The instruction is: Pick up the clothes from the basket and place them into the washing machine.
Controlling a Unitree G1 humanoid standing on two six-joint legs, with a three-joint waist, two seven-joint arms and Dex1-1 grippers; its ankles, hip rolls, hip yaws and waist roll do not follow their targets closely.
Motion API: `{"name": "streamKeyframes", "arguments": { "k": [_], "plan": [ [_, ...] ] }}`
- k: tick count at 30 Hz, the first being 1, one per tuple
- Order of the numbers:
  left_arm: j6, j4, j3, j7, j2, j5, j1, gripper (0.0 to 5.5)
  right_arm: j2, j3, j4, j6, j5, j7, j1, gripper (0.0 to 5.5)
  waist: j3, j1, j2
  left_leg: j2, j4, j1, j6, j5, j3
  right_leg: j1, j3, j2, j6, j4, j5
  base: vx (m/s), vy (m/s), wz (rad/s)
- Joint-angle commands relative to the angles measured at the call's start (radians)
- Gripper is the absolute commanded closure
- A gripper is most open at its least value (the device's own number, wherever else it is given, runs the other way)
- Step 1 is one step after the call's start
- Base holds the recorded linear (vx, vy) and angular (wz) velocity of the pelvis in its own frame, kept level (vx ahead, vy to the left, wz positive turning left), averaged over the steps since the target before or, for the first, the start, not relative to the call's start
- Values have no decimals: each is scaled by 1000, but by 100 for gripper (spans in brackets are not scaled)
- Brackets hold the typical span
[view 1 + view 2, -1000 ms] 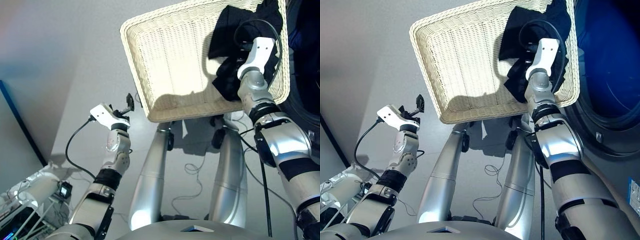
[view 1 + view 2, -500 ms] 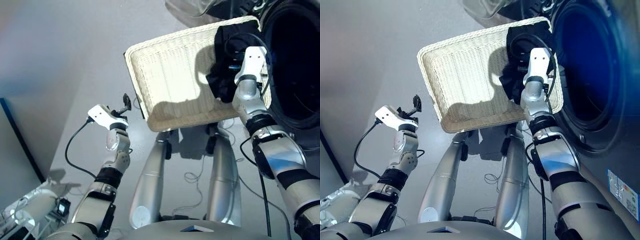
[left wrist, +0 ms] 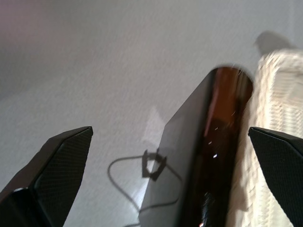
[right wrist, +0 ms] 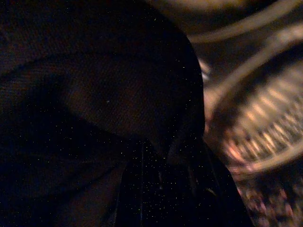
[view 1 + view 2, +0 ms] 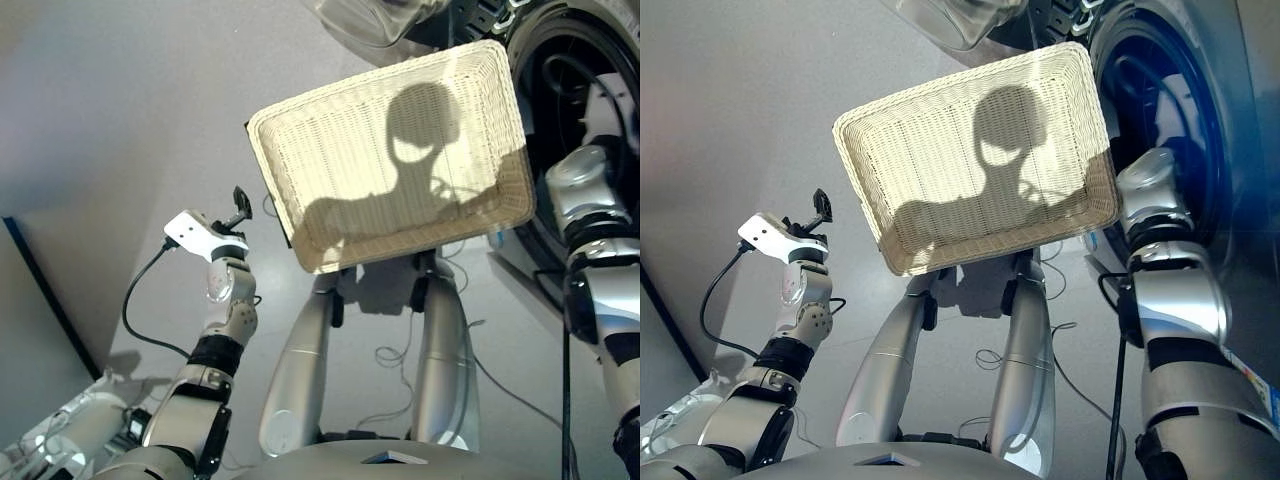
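Observation:
The cream wicker basket [image 5: 400, 160] holds no clothes; only a shadow falls across its weave. My right arm [image 5: 585, 190] reaches into the round drum hole of the dark grey washing machine [image 5: 1240, 230], and that gripper's white body shows inside it in both eye views. In the right wrist view the black garment [image 4: 94, 118] fills nearly everything and covers the fingers, with the drum's metal wall [image 4: 265, 127] beyond it. My left gripper [image 5: 238, 207] hangs open and empty, left of the basket. The orange-red and navy garments are not visible.
The clear-glass porthole door [image 5: 950, 20] stands open above the basket. Loose cables [image 5: 395, 360] lie on the grey floor. A blue-edged panel [image 5: 40, 290] and some equipment [image 5: 70, 440] sit at the lower left. A dark glossy panel [image 3: 203, 151] shows beside the wicker [image 3: 279, 90].
My right arm has lifted the black garment out of the basket and carried it into the drum. The basket now shows bare. The camera has tilted; the left arm has barely moved.

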Motion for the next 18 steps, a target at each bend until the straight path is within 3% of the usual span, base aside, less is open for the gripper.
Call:
{"name": "streamKeyframes", "arguments": {
  "k": [1,4,8,9,10,14,15,18],
  "plan": [
    [-46,-20,21,27,24,-31,57,0,-88,3,-103,-25,47,-177,-49,550,-46,1,49,16,175,-74,6,-102,-36,-74,35,11,82,10,89,0,0,0],
    [-56,-41,14,39,21,-33,67,0,-94,-51,-188,-28,44,-295,-52,550,-34,0,62,5,259,-137,11,-117,-41,-136,48,13,80,97,72,0,0,0],
    [-78,-68,-1,42,30,-6,56,0,-103,-45,-244,-13,2,-295,-52,550,-25,-2,56,3,295,-171,8,-121,-43,-165,52,7,84,139,72,0,0,0],
    [-81,-73,-1,46,33,1,52,0,-94,-39,-238,-37,23,-246,-51,356,-23,-4,52,3,299,-175,7,-122,-42,-163,50,6,84,137,74,0,0,0],
    [-82,-75,0,42,38,0,49,0,-92,-16,-225,-57,47,-189,-50,0,-23,-6,45,5,305,-178,6,-123,-39,-159,48,6,84,134,77,0,0,0],
    [-63,-93,21,20,53,-14,58,0,17,24,-254,-242,256,133,46,0,-18,-17,13,10,336,-182,5,-127,-42,-139,36,10,80,133,85,29,-16,-21],
    [-56,-86,28,11,59,-17,63,0,27,26,-227,-260,298,181,67,0,-23,-16,9,14,343,-165,0,-159,-51,-123,37,18,87,144,53,108,-68,-129],
    [-40,-70,42,-28,72,-35,66,0,89,80,-186,-309,410,400,99,0,-20,-12,-6,19,357,-161,-6,-159,-54,-102,30,19,84,135,58,33,-22,-44]
  ]
}}
